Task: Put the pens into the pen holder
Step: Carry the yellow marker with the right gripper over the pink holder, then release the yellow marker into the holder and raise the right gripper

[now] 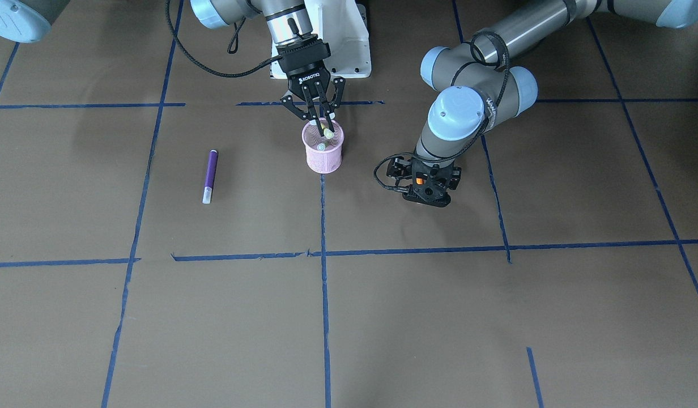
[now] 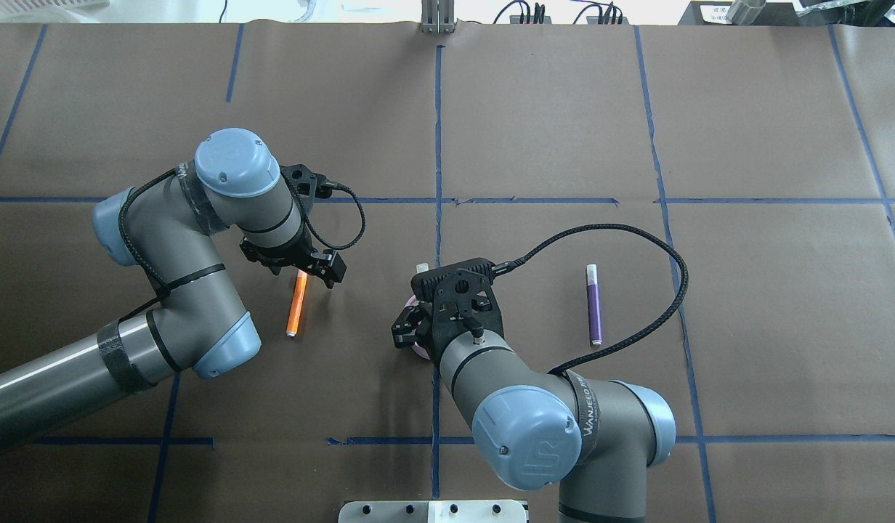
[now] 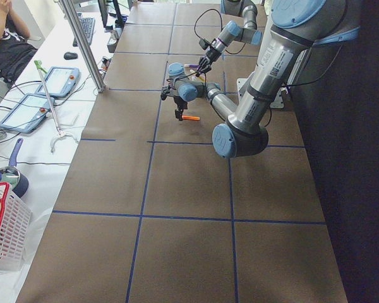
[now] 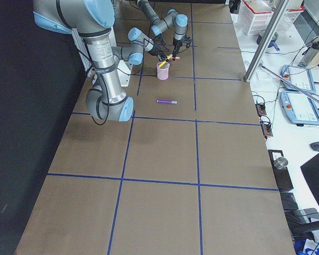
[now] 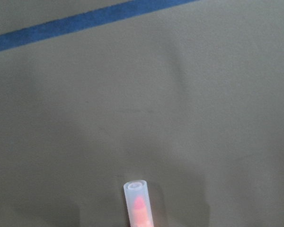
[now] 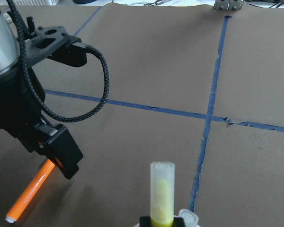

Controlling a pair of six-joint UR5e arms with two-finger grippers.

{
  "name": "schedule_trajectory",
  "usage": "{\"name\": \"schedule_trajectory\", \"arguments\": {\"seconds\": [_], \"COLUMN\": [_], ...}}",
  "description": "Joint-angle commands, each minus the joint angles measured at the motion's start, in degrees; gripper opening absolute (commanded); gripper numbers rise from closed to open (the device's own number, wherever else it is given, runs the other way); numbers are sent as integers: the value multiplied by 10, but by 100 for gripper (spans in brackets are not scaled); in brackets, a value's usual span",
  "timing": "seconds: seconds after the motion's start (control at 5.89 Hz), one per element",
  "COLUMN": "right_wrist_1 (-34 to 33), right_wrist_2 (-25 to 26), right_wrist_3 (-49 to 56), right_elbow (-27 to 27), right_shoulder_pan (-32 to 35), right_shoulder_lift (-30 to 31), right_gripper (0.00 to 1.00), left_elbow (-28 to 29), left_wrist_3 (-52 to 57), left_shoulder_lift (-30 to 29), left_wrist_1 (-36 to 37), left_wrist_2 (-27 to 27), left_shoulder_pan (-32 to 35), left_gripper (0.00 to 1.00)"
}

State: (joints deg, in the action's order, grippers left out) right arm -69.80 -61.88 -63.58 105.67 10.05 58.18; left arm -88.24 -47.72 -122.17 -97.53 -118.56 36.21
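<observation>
Overhead exterior view, read left to right across the worktop (image 2: 745, 305). The left gripper (image 2: 303, 273) stands over the far end of the orange pen (image 2: 296, 309). This pen lies flat left of centre, its long axis running almost straight from the far edge to the robot-side edge. The jaws are spread, not closed on the pen; the left wrist view shows only its pale cap. The holder (image 1: 324, 158) stands upright near the centre, somewhat toward the robot-side edge, and is mostly covered here by the right wrist. The right gripper (image 1: 320, 120) hangs above its mouth, jaws pinched narrow on the yellow pen (image 1: 328, 134). That pen is tilted, its capped end projecting past the fingertips over or just within the rim. A second pale cap shows inside the holder; its owner cannot be made out. The purple pen (image 2: 594, 309) lies flat to the right, well apart from the holder and from the right edge, axis likewise far-to-near, cap toward the far edge. Judgement: the step in hand is release of the yellow pen, which turns on its leading end lying inside the rim below the jaws. The right arm is nearer the purple pen, the left nearer the orange.
</observation>
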Motion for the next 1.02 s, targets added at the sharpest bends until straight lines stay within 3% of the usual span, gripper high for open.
{"name": "schedule_trajectory", "arguments": {"seconds": [0.0, 0.17, 0.68, 0.85], "right_wrist_1": [3, 3, -3, -11], "right_wrist_2": [0, 0, -9, -79], "right_wrist_3": [-7, -25, -27, -22], "right_elbow": [-2, -1, 0, 0], "right_shoulder_pan": [-2, 1, 41, 87], "right_shoulder_lift": [0, 2, -6, -3], "right_gripper": [67, 100, 100, 100], "left_elbow": [-1, -1, 0, 0], "left_wrist_3": [0, 0, 1, 2], "left_shoulder_lift": [0, 0, 1, 1], "left_wrist_1": [1, 1, 1, 1], "left_wrist_2": [0, 0, 0, 0], "left_shoulder_pan": [0, 0, 0, 0], "left_gripper": [100, 100, 100, 100]}}
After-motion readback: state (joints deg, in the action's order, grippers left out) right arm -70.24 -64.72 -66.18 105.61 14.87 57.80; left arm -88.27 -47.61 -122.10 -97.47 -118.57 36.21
